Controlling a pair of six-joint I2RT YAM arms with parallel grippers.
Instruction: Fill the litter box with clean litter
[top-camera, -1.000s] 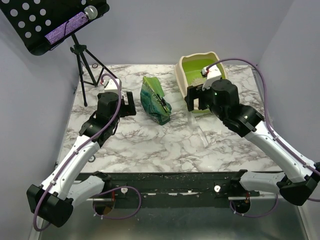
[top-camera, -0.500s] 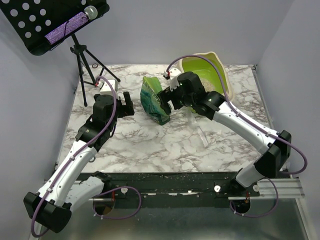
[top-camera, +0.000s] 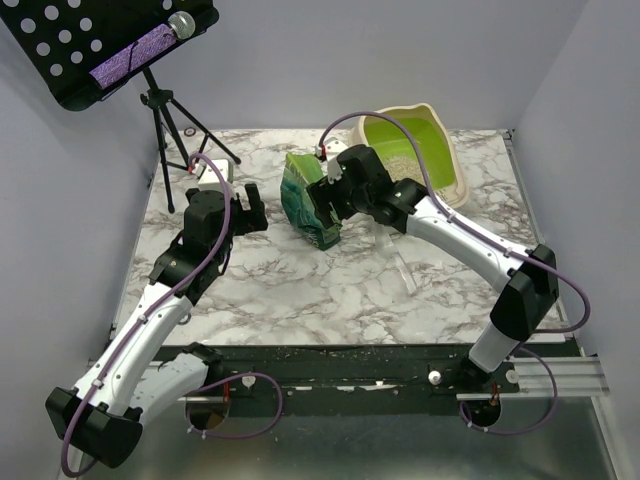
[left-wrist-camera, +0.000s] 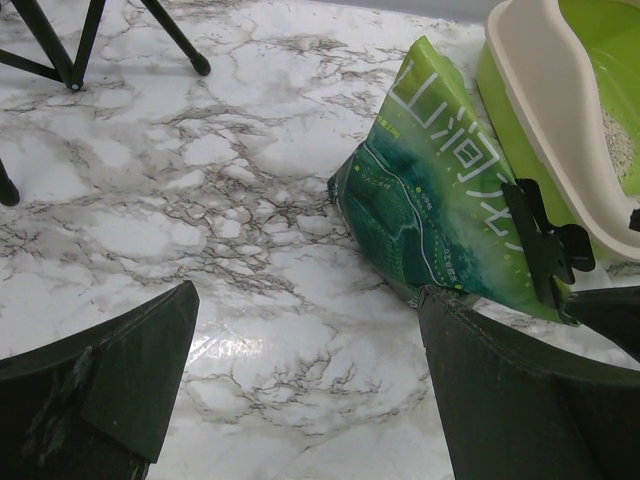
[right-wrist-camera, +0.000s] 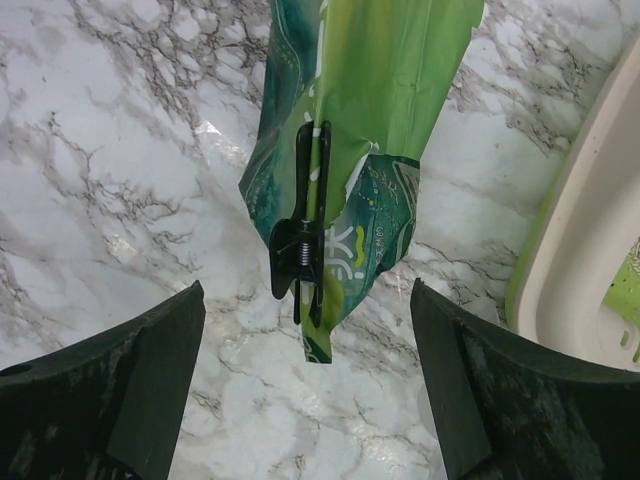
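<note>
The litter box (top-camera: 452, 160) stands at the back right of the marble table, beige rim round a lime-green inside. A small patch of clean litter (top-camera: 402, 154) lies on its floor. The green-and-teal bag (top-camera: 303, 196) lies left of it, its folded end shut by a black clip (right-wrist-camera: 305, 240). My right gripper (top-camera: 334, 196) hovers over that clipped end, open, with it between the fingers (right-wrist-camera: 130, 380). My left gripper (top-camera: 252, 212) is open a little left of the bag (left-wrist-camera: 440, 200), above bare table. The box rim (left-wrist-camera: 540, 90) and litter (left-wrist-camera: 618, 150) show in the left wrist view.
A clear plastic scoop (top-camera: 398, 258) lies on the table in front of the litter box. A black tripod (top-camera: 170, 130) with a perforated music stand (top-camera: 90, 40) stands at the back left corner. The box rim (right-wrist-camera: 580, 260) is just right of the bag (right-wrist-camera: 370, 120).
My right arm swung left from the litter box's front edge to over the bag's clipped end. The box tipped, then settled slightly further right. The left arm barely moved.
</note>
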